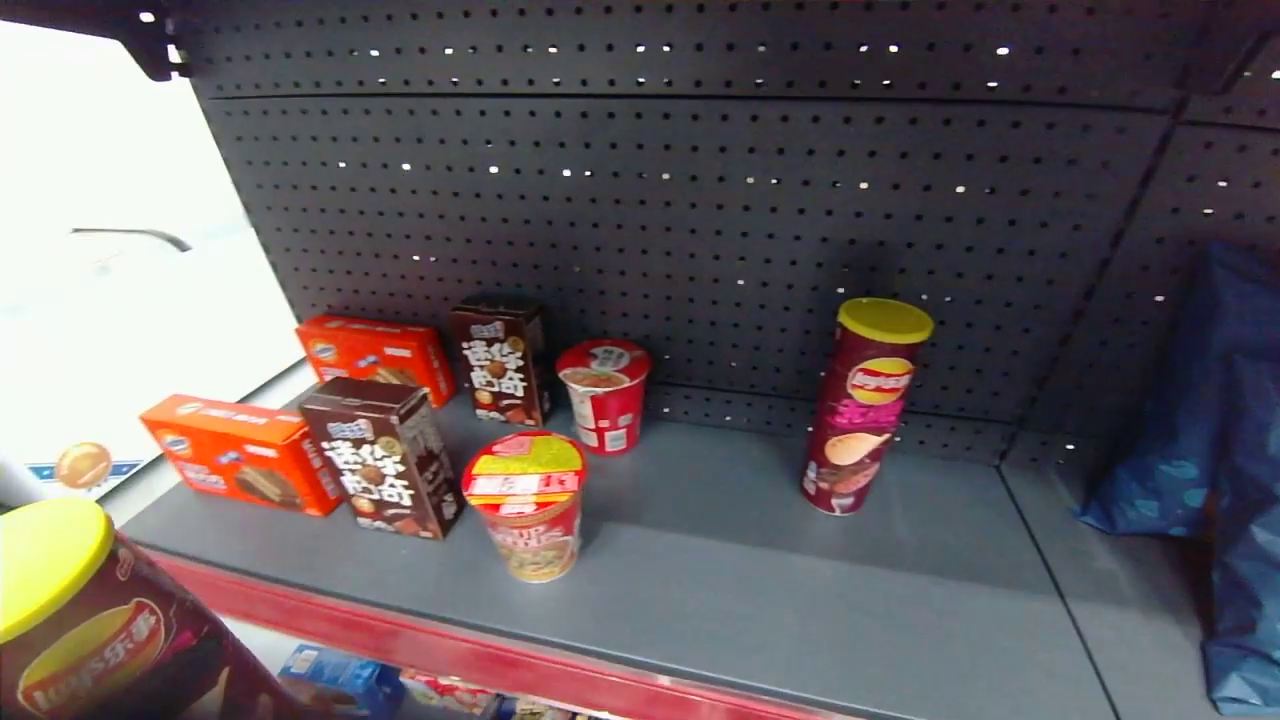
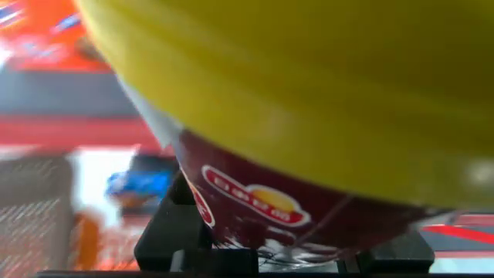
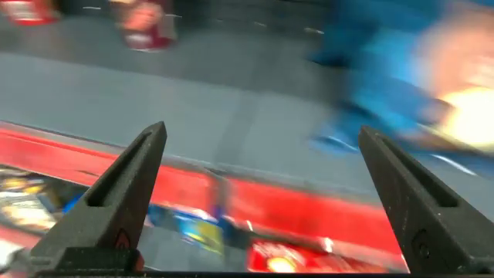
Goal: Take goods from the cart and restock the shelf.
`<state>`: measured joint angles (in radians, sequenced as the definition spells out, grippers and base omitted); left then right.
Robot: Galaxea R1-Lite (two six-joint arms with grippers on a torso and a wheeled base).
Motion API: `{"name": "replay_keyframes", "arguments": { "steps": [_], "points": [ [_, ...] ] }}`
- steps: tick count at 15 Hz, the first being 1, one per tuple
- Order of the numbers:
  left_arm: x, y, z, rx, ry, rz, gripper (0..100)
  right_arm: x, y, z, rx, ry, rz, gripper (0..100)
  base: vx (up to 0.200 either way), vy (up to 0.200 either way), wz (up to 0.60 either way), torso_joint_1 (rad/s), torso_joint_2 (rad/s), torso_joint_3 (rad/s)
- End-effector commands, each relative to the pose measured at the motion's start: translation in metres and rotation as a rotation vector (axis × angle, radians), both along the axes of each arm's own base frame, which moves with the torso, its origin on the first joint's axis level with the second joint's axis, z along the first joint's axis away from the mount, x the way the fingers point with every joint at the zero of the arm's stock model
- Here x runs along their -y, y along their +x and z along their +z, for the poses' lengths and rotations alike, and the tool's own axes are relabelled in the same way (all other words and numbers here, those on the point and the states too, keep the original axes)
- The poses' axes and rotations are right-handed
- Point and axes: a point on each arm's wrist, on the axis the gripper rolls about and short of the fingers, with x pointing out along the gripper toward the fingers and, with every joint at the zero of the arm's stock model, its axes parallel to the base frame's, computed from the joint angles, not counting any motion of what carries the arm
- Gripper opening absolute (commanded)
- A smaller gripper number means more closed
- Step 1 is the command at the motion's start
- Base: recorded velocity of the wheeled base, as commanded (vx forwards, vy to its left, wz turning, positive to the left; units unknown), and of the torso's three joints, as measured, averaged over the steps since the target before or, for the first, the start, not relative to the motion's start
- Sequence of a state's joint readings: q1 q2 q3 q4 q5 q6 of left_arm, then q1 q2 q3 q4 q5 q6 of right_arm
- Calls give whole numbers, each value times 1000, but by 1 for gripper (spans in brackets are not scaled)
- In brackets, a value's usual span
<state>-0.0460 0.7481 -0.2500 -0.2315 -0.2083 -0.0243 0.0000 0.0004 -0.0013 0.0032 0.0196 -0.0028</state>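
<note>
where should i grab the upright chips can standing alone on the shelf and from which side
Grip the chips can around mid-body, below the yellow lid, coming in level from the open front. It stands upright with bare shelf on both sides for the fingers, and the pegboard wall is close behind.

Dark perforated panel (image 1: 700,220) behind; bright white space (image 1: 100,150) beside it.
</note>
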Motion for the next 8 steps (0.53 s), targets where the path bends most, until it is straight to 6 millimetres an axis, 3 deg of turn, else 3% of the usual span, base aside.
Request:
{"name": "replay_keyframes", "arguments": {
  "steps": [1,2,8],
  "points": [
    [0,0,-2,-8,0,0,0,0,0,0,1,-2,0,100,0,0,-600,7,2,-2],
    [0,0,-2,-7,0,0,0,0,0,0,1,0,0,100,0,0,-600,7,2,-2],
    [-1,-18,2,-7,3,-3,0,0,0,0,1,0,0,100,0,0,0,0,0,0]
  ]
}}
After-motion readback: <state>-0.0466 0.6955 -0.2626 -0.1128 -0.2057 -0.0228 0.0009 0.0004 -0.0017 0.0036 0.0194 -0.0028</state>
